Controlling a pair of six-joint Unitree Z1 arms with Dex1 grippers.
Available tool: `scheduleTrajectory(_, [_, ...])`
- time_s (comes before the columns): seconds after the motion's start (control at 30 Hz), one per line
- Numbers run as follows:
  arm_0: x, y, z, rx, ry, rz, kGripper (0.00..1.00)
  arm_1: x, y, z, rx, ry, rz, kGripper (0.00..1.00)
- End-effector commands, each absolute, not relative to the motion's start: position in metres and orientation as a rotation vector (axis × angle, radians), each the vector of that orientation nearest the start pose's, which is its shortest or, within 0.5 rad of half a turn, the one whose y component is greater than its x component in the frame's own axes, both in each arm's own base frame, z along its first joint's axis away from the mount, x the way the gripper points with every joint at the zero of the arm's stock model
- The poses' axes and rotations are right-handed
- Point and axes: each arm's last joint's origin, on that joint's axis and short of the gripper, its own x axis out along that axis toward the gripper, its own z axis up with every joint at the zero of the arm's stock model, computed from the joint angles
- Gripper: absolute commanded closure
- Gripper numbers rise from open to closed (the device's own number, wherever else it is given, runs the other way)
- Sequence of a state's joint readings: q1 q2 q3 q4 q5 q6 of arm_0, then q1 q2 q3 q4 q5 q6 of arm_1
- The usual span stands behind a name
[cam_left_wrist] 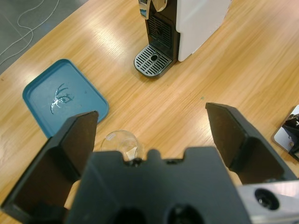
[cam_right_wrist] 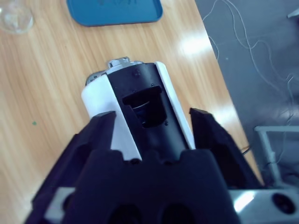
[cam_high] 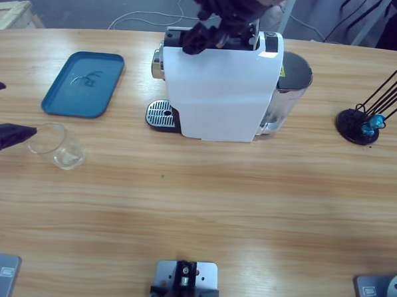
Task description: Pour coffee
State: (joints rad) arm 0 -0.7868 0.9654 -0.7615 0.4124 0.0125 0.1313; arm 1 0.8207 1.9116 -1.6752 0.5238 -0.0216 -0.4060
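Clear glass cup (cam_high: 56, 147) lying on desk (cam_high: 203, 195), beside released left end effector (cam_left_wrist: 152, 133). Right end effector (cam_right_wrist: 152, 123) spread above white coffee machine (cam_high: 218, 90)

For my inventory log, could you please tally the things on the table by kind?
Coffee machine: 1
Blue tray: 1
Clear glass cup: 1
Black capsule stand with rods: 1
Blue capsules on that stand: appears to be 2, hard to tell apart
Total: about 6
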Motion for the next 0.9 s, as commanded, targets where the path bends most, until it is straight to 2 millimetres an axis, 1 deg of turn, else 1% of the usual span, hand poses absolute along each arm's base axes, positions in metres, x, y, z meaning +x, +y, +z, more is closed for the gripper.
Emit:
scheduleTrajectory(0.03, [0.086, -0.085, 0.330, 0.372, 0.539, -0.763, 0.009, 0.232, 0.315, 0.388, -0.407, 0.602, 0.783, 1.000])
scheduleTrajectory(0.07, [0.086, -0.084, 0.332, 0.370, 0.531, -0.761, 0.009, 0.222, 0.309, 0.386, -0.355, 0.633, 0.732, 1.000])
scheduleTrajectory(0.13, [0.085, -0.083, 0.334, 0.364, 0.520, -0.762, 0.009, 0.202, 0.290, 0.373, -0.286, 0.697, 0.669, 1.000])
scheduleTrajectory(0.2, [0.082, -0.080, 0.335, 0.355, 0.509, -0.761, 0.009, 0.183, 0.260, 0.364, -0.172, 0.753, 0.595, 1.000])
scheduleTrajectory(0.23, [0.080, -0.079, 0.336, 0.348, 0.502, -0.759, 0.009, 0.173, 0.240, 0.360, -0.113, 0.749, 0.524, 1.000])
scheduleTrajectory(0.3, [0.077, -0.075, 0.338, 0.339, 0.486, -0.759, 0.009, 0.159, 0.213, 0.357, -0.064, 0.730, 0.437, 1.000])
scheduleTrajectory(0.37, [0.077, -0.075, 0.338, 0.338, 0.483, -0.759, 0.009, 0.153, 0.196, 0.359, -0.026, 0.692, 0.356, 1.000])
scheduleTrajectory(0.43, [0.077, -0.075, 0.338, 0.338, 0.485, -0.759, 0.009, 0.159, 0.190, 0.365, 0.053, 0.624, 0.273, 1.000])
scheduleTrajectory(0.47, [0.077, -0.075, 0.338, 0.338, 0.486, -0.759, 0.009, 0.168, 0.191, 0.371, 0.126, 0.551, 0.240, 1.000])
scheduleTrajectory(0.53, [0.076, -0.074, 0.338, 0.329, 0.487, -0.757, 0.009, 0.194, 0.199, 0.373, 0.237, 0.480, 0.168, 1.000])
scheduleTrajectory(0.6, [0.075, -0.073, 0.340, 0.323, 0.478, -0.757, 0.009, 0.222, 0.213, 0.366, 0.349, 0.460, 0.110, 1.000])
scheduleTrajectory(0.67, [0.072, -0.070, 0.343, 0.315, 0.459, -0.757, 0.009, 0.239, 0.229, 0.360, 0.430, 0.468, 0.097, 1.000])
scheduleTrajectory(0.7, [0.071, -0.069, 0.343, 0.311, 0.451, -0.757, 0.009, 0.247, 0.239, 0.354, 0.437, 0.487, 0.114, 1.000])
scheduleTrajectory(0.8, [0.065, -0.063, 0.341, 0.297, 0.446, -0.755, 0.009, 0.257, 0.252, 0.344, 0.464, 0.494, 0.136, 1.000])
scheduleTrajectory(0.87, [0.065, -0.063, 0.341, 0.290, 0.455, -0.752, 0.009, 0.260, 0.257, 0.347, 0.481, 0.489, 0.159, 1.000])
scheduleTrajectory(0.9, [0.065, -0.063, 0.341, 0.269, 0.463, -0.747, 0.009, 0.262, 0.260, 0.352, 0.495, 0.481, 0.182, 1.000])
